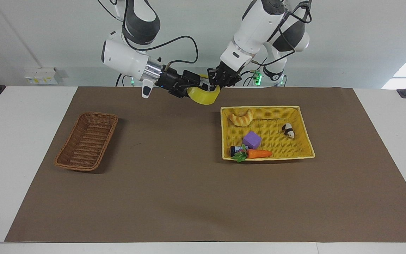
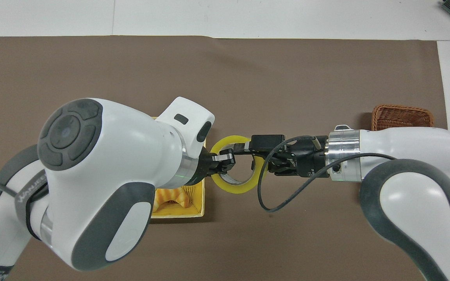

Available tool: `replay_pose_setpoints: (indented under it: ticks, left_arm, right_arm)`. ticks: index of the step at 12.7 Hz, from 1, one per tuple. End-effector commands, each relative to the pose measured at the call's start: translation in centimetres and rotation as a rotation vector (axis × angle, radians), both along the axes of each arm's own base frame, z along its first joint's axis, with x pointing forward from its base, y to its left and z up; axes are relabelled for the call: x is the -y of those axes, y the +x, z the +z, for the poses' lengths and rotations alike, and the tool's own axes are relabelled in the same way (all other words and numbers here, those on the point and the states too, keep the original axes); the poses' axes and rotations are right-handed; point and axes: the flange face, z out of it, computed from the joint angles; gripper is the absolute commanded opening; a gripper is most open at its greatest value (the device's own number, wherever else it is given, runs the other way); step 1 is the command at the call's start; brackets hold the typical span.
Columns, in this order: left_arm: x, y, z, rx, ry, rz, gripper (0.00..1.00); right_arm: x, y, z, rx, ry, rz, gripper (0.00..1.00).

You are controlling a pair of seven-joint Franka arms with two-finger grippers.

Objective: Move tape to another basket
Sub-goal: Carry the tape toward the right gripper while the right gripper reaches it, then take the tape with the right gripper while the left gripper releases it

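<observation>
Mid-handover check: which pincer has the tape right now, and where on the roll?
The left pincer grips the tape through its wall on the yellow-basket side. The right pincer straddles the other wall; its grip cannot be told.

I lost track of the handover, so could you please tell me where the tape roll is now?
The tape roll is in the air between the left gripper and the right gripper, over the brown mat beside the yellow basket.

Robotics lab: two Franka arms [image 1: 132,60], paper-covered table [image 1: 174,183].
</observation>
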Motion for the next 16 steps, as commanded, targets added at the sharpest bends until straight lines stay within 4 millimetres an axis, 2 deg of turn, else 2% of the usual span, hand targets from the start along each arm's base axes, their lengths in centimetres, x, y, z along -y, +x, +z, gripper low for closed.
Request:
replay_pose_setpoints:
  ticks: [1, 4, 5, 7, 8, 10, 11, 14, 16]
  left_arm:
    - [0.6, -0.1, 0.8, 0.006, -0.030, 0.010, 0.00]
    - [0.6, -0.1, 0.6, 0.006, -0.029, 0.005, 0.00]
    - [0.5, 0.0, 0.7, 0.007, -0.031, 0.006, 0.25]
    - [0.4, 0.1, 0.7, -0.018, -0.072, 0.021, 1.00]
    - [0.2, -0.1, 1.1, -0.021, -0.102, 0.040, 1.00]
    - [-2.0, 0.8, 2.3, -0.023, -0.129, 0.078, 1.00]
    - [-2.8, 0.6, 3.3, -0.016, -0.123, 0.081, 1.00]
    - [-7.8, 1.5, 3.6, -0.039, 0.003, 0.104, 1.00]
    - [-11.3, 2.9, 3.2, -0.041, 0.076, 0.145, 1.00]
  right_arm:
    - [1.3, -0.2, -0.2, 0.013, 0.027, -0.023, 0.00]
    - [1.4, -0.1, -0.2, 0.009, 0.028, -0.029, 0.00]
    - [1.4, -0.1, -0.3, 0.007, 0.027, -0.029, 0.00]
    - [1.5, -0.1, -0.1, 0.009, 0.027, -0.031, 0.00]
    - [1.5, 0.0, -0.2, 0.007, 0.026, -0.031, 0.00]
    - [1.5, 0.0, -0.2, 0.003, 0.026, -0.035, 0.00]
    - [1.5, 0.0, -0.2, 0.003, 0.026, -0.035, 0.00]
    - [2.5, 0.3, -0.3, 0.005, 0.019, -0.050, 0.00]
    - [4.2, 0.9, -0.7, 0.011, -0.001, -0.069, 0.00]
